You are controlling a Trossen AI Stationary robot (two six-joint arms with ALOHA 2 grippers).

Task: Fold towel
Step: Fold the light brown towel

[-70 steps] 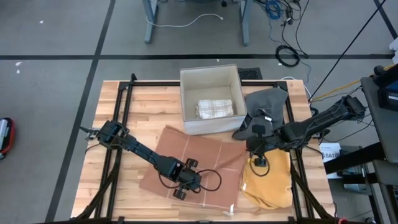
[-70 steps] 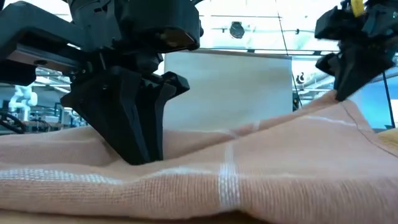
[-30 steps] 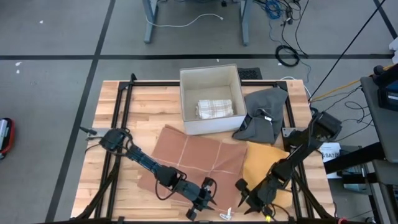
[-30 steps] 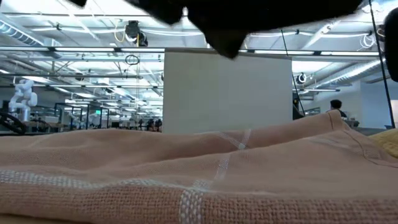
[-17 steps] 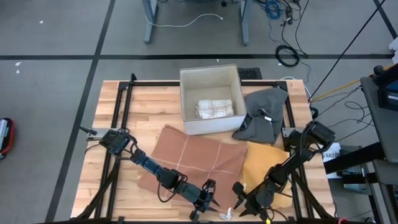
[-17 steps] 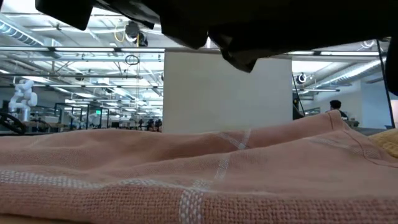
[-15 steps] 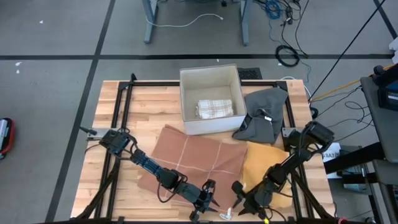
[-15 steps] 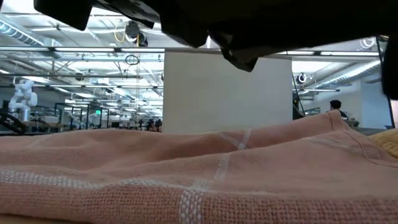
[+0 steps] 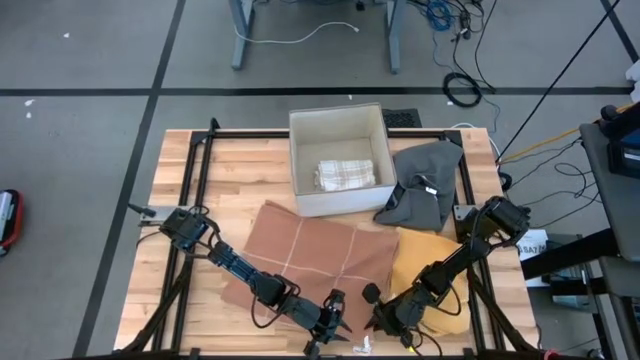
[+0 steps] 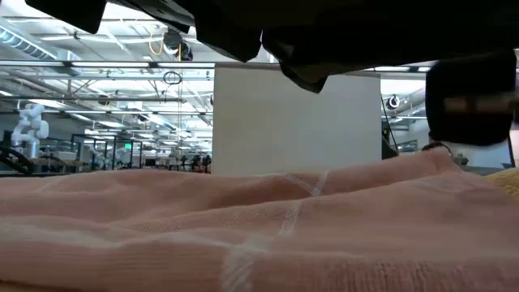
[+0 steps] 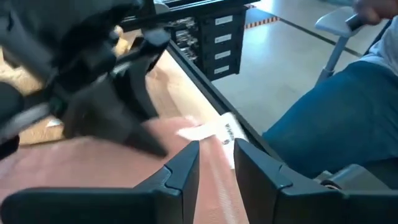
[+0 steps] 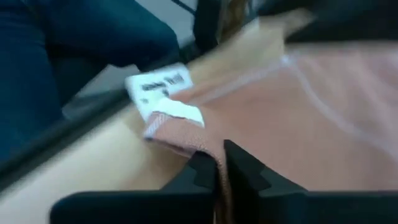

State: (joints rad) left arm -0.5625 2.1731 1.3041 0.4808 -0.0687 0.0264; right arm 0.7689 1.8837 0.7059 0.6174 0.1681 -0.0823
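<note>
Right end effector (image 12: 219,167) moved in, pinching pink towel (image 9: 320,255) edge; left end effector (image 11: 216,163) part open and empty.

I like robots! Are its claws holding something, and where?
The right gripper pinches the pink woven towel at its near edge, beside its white tag; the left gripper is empty.

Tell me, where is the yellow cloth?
In the high view, the yellow cloth lies on the table's right side, tucked against the pink towel and just in front of the grey cloth, with the right arm reaching over it.
</note>
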